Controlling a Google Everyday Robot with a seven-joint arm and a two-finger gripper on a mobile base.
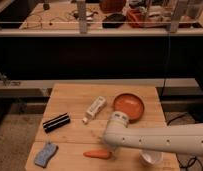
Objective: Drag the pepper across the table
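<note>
A small orange-red pepper [96, 154] lies near the front edge of the wooden table [70, 97], left of centre. My white arm reaches in from the right across the front of the table. Its gripper [111, 146] sits at the arm's left end, right beside the pepper's right tip and largely hidden behind the arm's wrist. I cannot tell whether it touches the pepper.
An orange bowl [129, 106] stands at the back right. A white tube [95, 108] lies in the middle, a black bar-shaped object [56, 122] at the left, a blue sponge [45, 154] at the front left. A white cup [151, 158] shows below the arm.
</note>
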